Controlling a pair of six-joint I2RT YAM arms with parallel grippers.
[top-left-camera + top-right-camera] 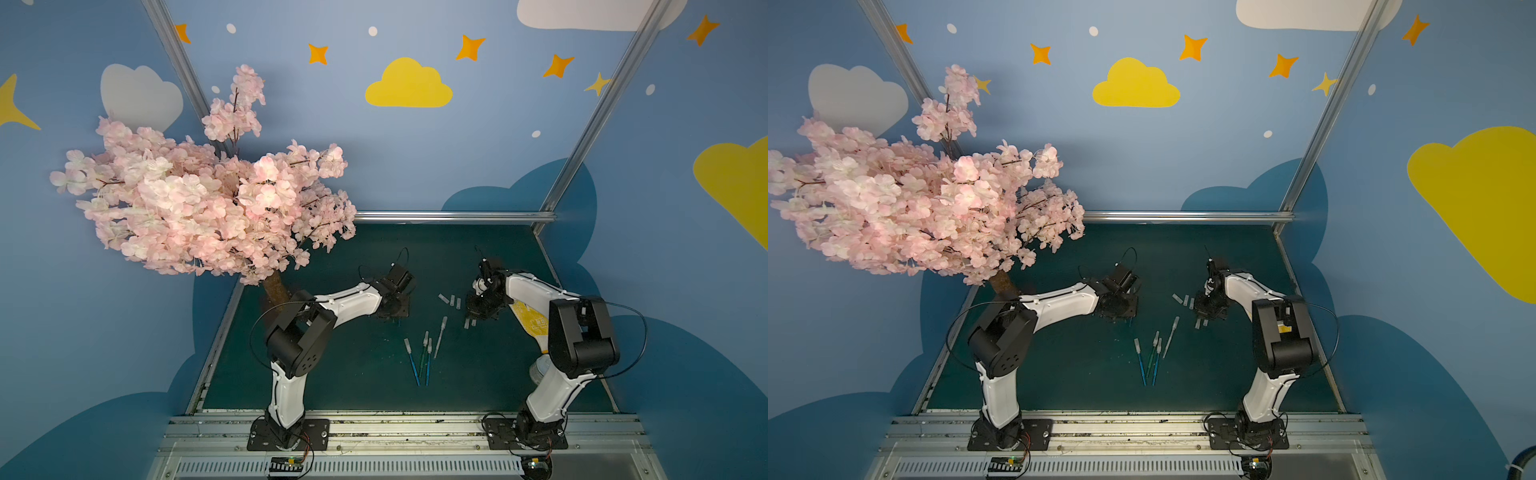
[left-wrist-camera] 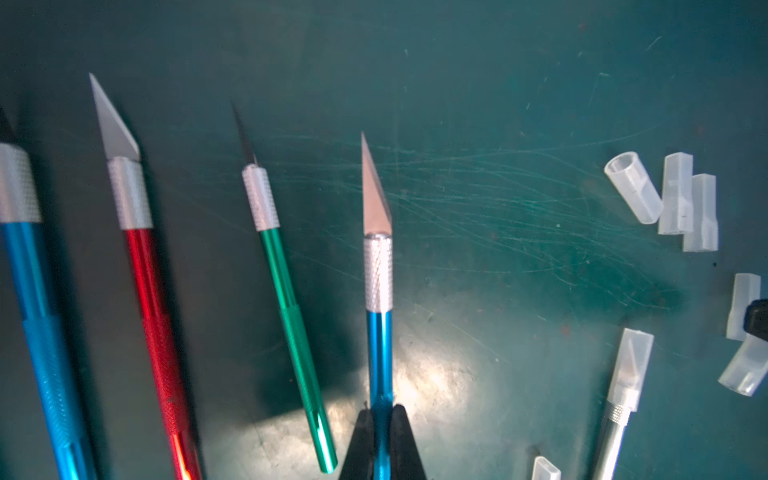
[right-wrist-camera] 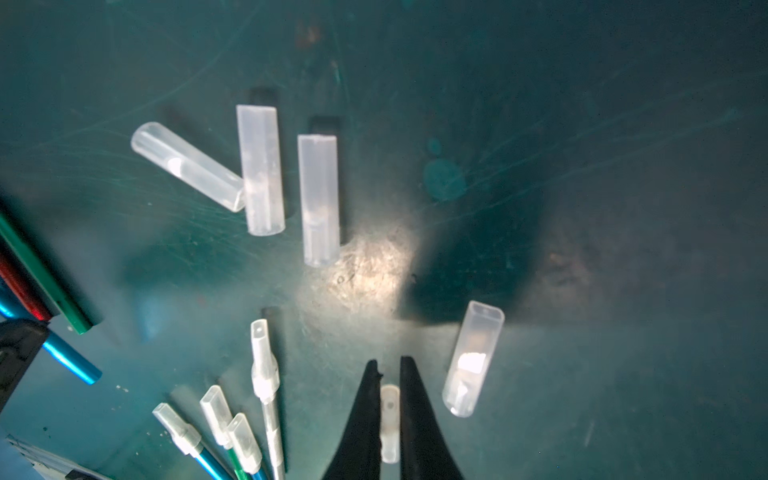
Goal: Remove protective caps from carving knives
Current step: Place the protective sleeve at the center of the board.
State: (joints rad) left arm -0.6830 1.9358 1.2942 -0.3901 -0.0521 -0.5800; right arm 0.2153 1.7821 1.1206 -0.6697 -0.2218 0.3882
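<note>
Your left pincer (image 2: 380,411) clamps tight on the blue-handled metal craft knife (image 2: 379,353), blade bare. Your right pincer (image 3: 390,368) pinches a translucent whitish plastic cap (image 3: 390,415) beside the loose-cap pile (image 3: 266,174), likely so caps stay clear of blades.

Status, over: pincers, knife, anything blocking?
Left pincer shut on blue knife, blade bare. Right pincer shut on one cap. Four knives still capped. Loose caps nearby, none blocking.

The left arm (image 1: 286,390) and the right arm (image 1: 548,395) rise from the lower edge in both top views. Their elbows are high, their forearms lean toward the frame's middle, and their wrists bend down. The left claw (image 2: 380,409) is pinched tight on a blue knife (image 2: 379,353). The right claw (image 3: 389,368) is closed round a cap (image 3: 390,419).
</note>
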